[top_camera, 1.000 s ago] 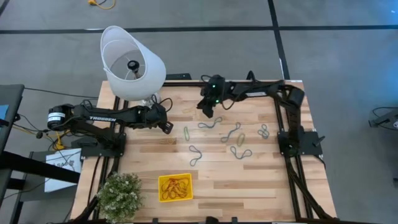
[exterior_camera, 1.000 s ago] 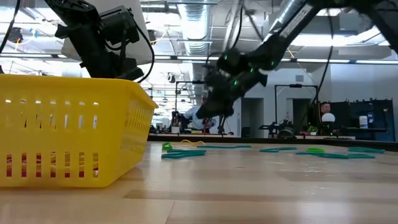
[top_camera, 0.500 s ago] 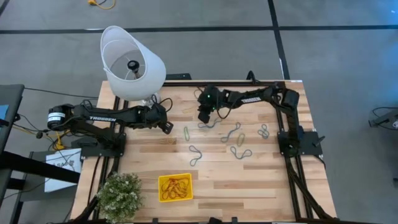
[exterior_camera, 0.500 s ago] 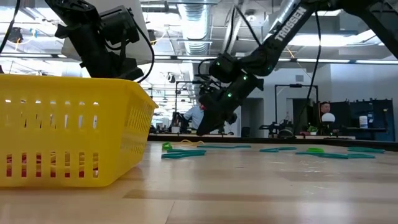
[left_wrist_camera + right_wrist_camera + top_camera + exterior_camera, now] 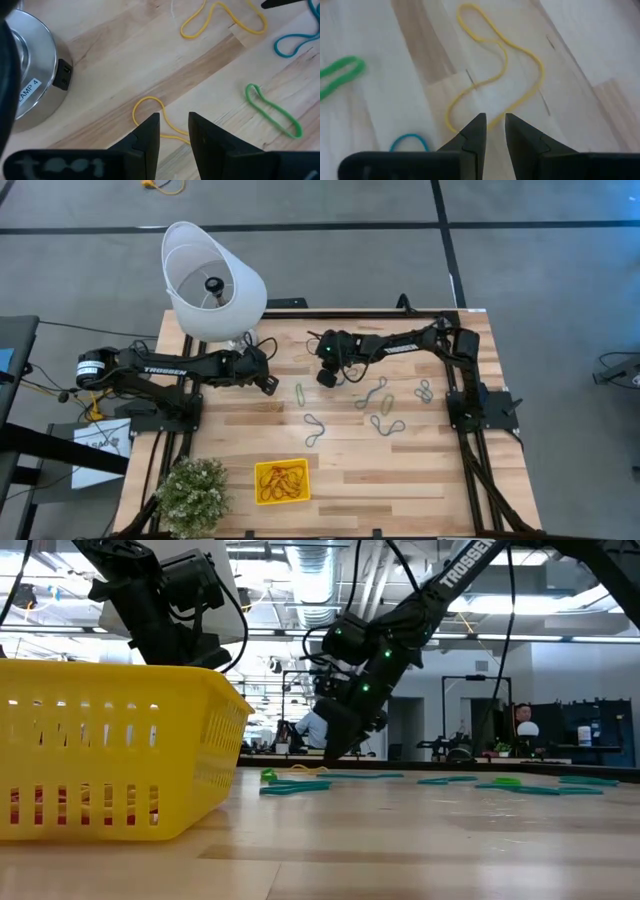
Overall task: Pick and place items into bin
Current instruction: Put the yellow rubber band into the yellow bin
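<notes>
Right pincer [image 5: 327, 377] low over tabletop [image 5: 440, 470], beyond yellow bin [image 5: 282, 481] and near lampshade [image 5: 212, 280]; fingers nearly together, narrow gap, gripping nothing. Yellow band [image 5: 495, 75] lies just ahead of its tips. Left pincer [image 5: 268, 384] near lamp base [image 5: 27, 75], fingers slightly apart, empty. Bin at near tabletop edge beside potted plant [image 5: 192, 494], already holding bands. Loose bands [image 5: 380, 410] scattered mid-tabletop, well apart from bin.

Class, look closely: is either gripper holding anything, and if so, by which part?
Nothing is held. The right gripper hangs above a yellow band, its narrow gap empty; the left gripper is empty too.
</notes>
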`<action>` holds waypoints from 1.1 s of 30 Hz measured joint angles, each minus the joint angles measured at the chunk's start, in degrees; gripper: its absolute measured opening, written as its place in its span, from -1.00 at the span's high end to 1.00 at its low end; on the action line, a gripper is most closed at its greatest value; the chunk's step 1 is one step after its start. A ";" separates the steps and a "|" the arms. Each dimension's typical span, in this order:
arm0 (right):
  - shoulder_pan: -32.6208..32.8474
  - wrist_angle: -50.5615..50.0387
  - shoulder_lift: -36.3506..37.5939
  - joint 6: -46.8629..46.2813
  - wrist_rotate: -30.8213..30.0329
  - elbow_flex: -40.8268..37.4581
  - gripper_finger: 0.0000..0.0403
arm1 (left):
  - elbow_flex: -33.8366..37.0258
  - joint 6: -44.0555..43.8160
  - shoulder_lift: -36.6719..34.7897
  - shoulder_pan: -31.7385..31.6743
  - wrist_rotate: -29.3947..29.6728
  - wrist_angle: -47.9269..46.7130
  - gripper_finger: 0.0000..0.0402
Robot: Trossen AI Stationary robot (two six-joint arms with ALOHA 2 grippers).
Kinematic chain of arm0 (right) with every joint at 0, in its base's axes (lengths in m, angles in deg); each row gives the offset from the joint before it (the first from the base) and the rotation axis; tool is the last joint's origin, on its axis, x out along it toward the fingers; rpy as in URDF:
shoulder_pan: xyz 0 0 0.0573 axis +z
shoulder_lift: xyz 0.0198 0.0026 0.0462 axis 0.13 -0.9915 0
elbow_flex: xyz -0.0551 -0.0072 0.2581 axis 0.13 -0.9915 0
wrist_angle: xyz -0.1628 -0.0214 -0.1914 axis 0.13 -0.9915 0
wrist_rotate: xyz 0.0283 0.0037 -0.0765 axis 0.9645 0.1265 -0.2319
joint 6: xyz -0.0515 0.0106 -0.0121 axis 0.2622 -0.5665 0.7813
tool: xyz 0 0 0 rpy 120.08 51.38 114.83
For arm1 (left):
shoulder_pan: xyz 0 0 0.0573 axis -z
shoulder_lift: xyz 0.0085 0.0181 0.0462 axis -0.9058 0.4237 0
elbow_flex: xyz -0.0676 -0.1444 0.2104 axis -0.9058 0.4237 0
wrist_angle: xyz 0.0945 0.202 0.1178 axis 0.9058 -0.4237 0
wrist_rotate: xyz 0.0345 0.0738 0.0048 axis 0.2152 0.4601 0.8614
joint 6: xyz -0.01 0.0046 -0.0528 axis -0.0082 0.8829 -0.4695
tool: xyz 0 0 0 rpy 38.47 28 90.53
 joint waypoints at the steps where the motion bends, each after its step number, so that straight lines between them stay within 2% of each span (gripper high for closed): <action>1: -0.02 -0.14 -0.29 -0.38 -0.01 0.00 0.68 | 0.00 -0.24 0.00 0.00 -0.02 0.00 0.55; 11: -0.02 1.86 -1.15 -2.67 -0.04 -0.04 0.68 | 0.00 -0.63 0.00 0.00 -0.04 0.00 0.55; 21: -0.81 2.81 -2.73 -10.03 -0.38 -0.05 0.68 | 0.00 -0.65 0.00 0.00 -0.17 0.00 0.55; 33: 0.48 4.67 -5.28 -9.69 -3.69 0.15 0.71 | 0.00 -0.62 0.00 0.00 -0.01 0.20 0.55</action>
